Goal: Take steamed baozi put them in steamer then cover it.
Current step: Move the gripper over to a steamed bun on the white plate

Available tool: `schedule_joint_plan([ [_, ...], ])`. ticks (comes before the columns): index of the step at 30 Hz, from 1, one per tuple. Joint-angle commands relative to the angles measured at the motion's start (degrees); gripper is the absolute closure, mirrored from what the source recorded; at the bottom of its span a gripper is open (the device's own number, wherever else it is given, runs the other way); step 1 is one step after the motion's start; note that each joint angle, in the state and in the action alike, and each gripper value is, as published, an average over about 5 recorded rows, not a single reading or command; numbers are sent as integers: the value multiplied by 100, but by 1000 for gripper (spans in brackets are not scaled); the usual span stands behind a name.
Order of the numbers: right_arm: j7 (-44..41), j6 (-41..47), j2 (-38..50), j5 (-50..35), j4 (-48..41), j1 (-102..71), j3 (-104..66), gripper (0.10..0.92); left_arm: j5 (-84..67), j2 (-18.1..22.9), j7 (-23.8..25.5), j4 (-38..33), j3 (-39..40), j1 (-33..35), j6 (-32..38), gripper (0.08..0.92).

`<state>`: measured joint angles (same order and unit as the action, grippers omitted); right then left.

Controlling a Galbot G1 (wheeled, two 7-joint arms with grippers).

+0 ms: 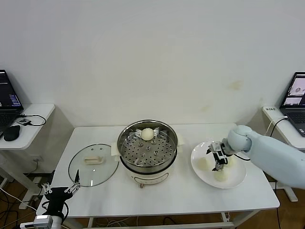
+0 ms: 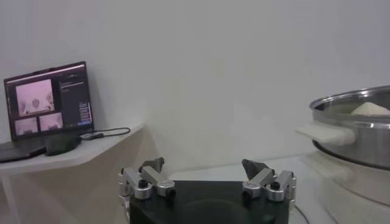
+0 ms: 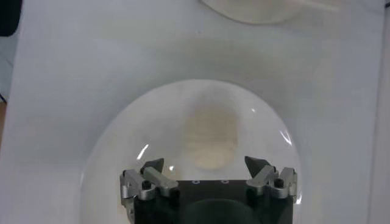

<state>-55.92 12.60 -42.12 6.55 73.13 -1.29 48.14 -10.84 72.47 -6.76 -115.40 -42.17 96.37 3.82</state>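
Observation:
The shiny steamer stands mid-table on its white base, with one off-white baozi on the perforated tray at the far side. Other baozi lie on a white plate to the right: one at the left, one at the front and one partly behind the gripper. My right gripper hovers open just above them; its wrist view shows a baozi between and beyond the open fingers. The glass cover lies flat left of the steamer. My left gripper waits open at the front left edge.
In the left wrist view, the open left gripper faces the wall, with the steamer's side and handle at the right edge. Side tables with laptops stand at the far left and far right. A wall stands behind the table.

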Motion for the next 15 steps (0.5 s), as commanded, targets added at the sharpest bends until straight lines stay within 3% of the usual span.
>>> schedule_joint_plan([
  [1, 28, 25, -449, 162, -425, -209, -136, 203, -33, -12, 1, -14, -5, 10, -9, 177],
  [15, 106, 106, -519, 331, -591, -305, -205, 239, -145, -47, -1, -34, -64, 3, -39, 177],
])
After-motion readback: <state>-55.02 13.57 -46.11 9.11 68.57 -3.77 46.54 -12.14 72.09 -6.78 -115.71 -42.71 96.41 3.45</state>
